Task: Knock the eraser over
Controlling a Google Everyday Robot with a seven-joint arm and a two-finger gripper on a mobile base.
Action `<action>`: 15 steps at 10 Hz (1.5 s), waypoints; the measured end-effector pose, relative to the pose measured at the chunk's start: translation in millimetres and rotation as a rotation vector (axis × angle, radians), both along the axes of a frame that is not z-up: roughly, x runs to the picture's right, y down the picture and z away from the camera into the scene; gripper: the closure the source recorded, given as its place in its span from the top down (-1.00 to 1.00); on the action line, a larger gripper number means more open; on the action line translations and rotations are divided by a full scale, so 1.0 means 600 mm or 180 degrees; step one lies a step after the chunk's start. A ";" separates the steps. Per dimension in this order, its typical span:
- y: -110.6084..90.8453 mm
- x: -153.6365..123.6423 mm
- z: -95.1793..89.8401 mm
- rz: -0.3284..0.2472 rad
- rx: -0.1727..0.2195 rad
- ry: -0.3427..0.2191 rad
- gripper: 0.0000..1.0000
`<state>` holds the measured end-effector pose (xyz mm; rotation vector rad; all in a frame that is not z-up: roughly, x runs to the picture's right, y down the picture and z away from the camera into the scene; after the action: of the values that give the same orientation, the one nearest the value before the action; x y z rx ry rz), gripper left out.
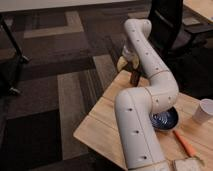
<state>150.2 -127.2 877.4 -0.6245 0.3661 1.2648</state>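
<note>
Left to do: toppling the eraser (135,78), upright at the far tabletop (100,125) corner, claw (123,61) just beside; partly open.

Thick cream-white arm (137,125) of smooth, rounded tubular segments. Swells into bulbous joints between links. Carries rows of small dark screw holes along each segment. Ends in a tan-and-dark gripper (129,65), at the far edge of the wooden tabletop (100,126).

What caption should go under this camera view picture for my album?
Robot's claw poised right by the dark eraser at the wooden table's far edge.
</note>
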 end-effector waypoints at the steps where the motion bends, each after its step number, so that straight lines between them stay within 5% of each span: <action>1: 0.000 0.000 0.000 0.0001 0.0000 0.0001 0.30; 15: -0.011 -0.016 -0.005 -0.0130 0.0034 -0.0058 0.30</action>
<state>140.5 -133.7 874.3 -0.6163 0.3553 1.2205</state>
